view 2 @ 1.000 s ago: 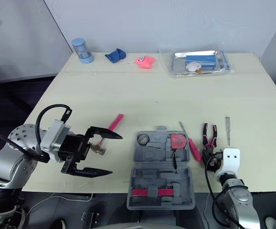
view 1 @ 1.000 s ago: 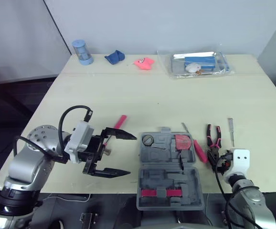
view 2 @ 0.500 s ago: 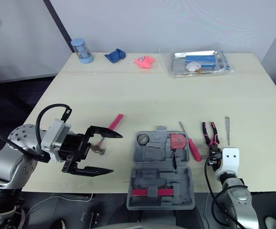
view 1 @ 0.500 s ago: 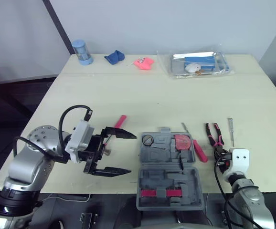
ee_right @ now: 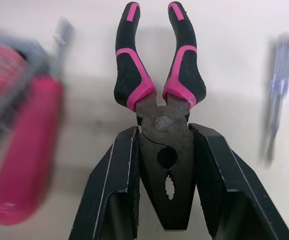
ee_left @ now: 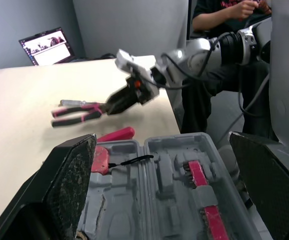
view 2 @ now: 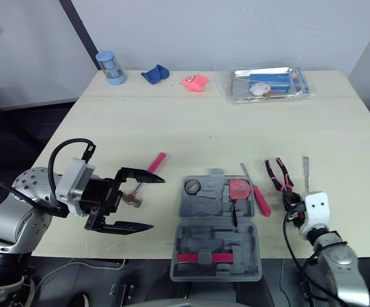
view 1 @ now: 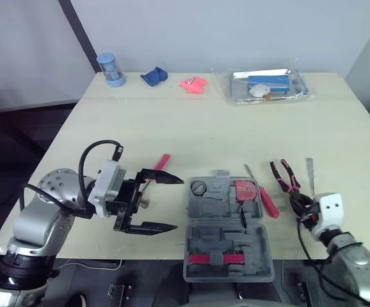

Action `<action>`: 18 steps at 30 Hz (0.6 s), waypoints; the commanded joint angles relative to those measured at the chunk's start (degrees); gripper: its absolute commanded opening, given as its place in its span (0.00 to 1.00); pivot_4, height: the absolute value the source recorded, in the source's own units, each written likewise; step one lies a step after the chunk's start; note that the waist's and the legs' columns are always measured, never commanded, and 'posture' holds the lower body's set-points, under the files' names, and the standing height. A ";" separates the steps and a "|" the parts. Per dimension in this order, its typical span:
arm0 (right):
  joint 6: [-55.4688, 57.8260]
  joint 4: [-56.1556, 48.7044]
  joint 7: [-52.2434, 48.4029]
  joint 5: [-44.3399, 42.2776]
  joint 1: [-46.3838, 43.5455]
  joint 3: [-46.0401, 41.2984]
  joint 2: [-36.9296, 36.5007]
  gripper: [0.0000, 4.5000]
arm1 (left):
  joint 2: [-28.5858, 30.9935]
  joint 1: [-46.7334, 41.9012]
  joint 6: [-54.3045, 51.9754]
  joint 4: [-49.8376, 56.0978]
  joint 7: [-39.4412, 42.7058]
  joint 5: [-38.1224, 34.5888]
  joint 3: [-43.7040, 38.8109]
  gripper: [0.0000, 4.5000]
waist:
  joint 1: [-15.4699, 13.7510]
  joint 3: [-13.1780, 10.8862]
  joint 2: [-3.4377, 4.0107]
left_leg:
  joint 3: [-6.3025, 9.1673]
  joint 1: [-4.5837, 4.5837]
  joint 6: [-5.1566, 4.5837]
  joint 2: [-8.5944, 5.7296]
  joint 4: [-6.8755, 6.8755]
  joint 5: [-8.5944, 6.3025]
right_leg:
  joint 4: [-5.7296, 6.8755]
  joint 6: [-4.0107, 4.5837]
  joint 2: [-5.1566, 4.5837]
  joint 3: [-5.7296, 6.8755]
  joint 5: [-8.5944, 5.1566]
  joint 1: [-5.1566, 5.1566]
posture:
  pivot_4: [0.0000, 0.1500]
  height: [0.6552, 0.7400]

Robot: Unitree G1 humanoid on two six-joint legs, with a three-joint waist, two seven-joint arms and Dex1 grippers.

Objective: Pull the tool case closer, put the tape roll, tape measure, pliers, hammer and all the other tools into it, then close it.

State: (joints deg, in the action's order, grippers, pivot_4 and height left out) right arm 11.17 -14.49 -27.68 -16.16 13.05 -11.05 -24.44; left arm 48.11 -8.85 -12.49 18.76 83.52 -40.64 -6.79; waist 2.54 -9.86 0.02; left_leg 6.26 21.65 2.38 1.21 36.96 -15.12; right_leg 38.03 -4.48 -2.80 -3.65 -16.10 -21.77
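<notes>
The grey tool case (view 1: 218, 241) lies open at the table's front edge. A red tape measure (view 1: 244, 190) and a small black tape roll (view 1: 198, 187) sit in its far half. To the case's right, my right gripper (ee_right: 163, 131) is shut on the head of the black-and-pink pliers (ee_right: 157, 75), whose handles point away from me and a little left (view 1: 282, 174). Left of the case, my left gripper (view 1: 178, 204) stands open with nothing between its fingers. The pink-handled hammer (view 1: 162, 162) lies just beyond it, its head partly hidden.
A pink-handled screwdriver (view 1: 267, 201) lies between case and pliers, and a thin screwdriver (view 1: 310, 173) to their right. Along the back edge stand a blue cup (view 1: 106, 68), blue cloth (view 1: 153, 77), pink object (view 1: 193, 84) and a clear bag (view 1: 265, 85). A person (ee_left: 234, 10) sits by my right arm.
My right gripper has shut on the pliers' head and shifted right; the pliers now point up and to the left. The left arm has barely moved.
</notes>
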 commanded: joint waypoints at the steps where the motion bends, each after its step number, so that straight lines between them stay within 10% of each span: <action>1: 1.63 -7.03 -7.76 -4.63 -1.04 -0.87 -5.71 0.21 | 0.29 0.16 -0.18 -0.85 0.07 -1.20 -2.38 1.00 | 0.01 0.00 0.01 | 0.00 0.00 0.00 0.00 0.00 0.00 | 0.00 0.00 0.00 0.00 0.00 0.00 | 1.00 1.00; 10: 10.58 -14.89 -26.44 -6.78 -8.64 8.80 -24.77 0.21 | 2.67 2.21 1.87 -5.73 4.37 0.56 -5.27 1.00 | -0.14 -0.05 -0.07 | 0.02 0.04 0.00 0.00 0.04 0.00 | -0.02 0.00 0.00 0.04 0.00 0.00 | 1.00 1.00; 18: 24.77 -16.98 -25.82 -2.44 -26.14 23.37 -24.59 0.21 | 4.56 6.58 5.59 -9.93 6.05 2.81 -8.77 1.00 | -0.39 -0.15 -0.21 | 0.22 0.16 0.00 0.00 0.09 0.00 | -0.05 0.01 -0.01 0.24 0.00 -0.04 | 1.00 1.00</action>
State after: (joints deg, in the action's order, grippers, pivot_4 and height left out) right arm 33.30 -28.79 -53.60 -18.56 -11.43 11.07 -49.45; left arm 51.88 -2.00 -8.13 9.24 88.28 -38.02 -13.47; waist 2.15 -10.01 -0.20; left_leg 6.54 21.86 2.38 1.21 37.04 -15.12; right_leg 37.97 -4.47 -2.82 -3.34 -16.10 -21.81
